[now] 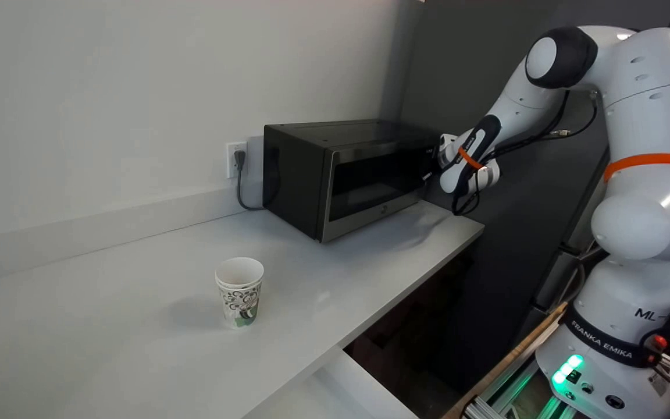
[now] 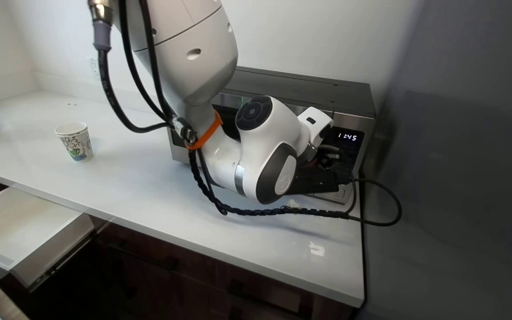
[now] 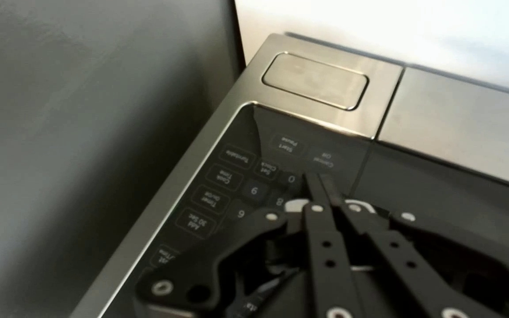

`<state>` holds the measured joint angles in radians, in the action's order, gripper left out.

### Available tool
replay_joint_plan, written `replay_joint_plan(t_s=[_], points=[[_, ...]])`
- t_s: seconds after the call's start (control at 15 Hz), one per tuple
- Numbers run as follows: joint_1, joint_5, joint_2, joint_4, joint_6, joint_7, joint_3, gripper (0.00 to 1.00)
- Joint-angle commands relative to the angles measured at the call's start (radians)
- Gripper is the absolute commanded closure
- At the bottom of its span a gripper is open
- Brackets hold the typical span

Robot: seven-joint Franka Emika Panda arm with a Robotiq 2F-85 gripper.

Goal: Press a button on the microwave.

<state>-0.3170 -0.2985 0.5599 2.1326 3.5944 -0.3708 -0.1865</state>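
- The microwave (image 1: 352, 183) sits at the end of the white counter (image 1: 137, 343), just beside a big dark grey panel (image 2: 460, 155)
- The gripper (image 3: 320, 183) is right up at its keypad (image 3: 245, 190) — fingers (image 3: 320, 225) pinched together near the 0 key (image 3: 291, 179) (can't tell if they touch it, tbh)
- Clock (image 2: 347, 137) reads 11:45
- Paper cups (image 1: 240, 302), nested, stand upright, well apart from the microwave

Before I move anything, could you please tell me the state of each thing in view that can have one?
Gripper: shut
Microwave door: shut
Microwave display: lit, showing 11:45
Paper cups: upright, stacked
Drawer: open
Power plug: plugged in
Robot base lights: lit green
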Motion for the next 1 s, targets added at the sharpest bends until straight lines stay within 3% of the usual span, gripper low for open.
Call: replay_joint_plan(t_s=[0.0, 0.93], points=[[0.025, 0.012, 0.038, -0.028, 0.037, 0.017, -0.030, 1.00], [0.042, 0.020, 0.098, -0.061, 0.156, 0.038, -0.014, 1.00]])
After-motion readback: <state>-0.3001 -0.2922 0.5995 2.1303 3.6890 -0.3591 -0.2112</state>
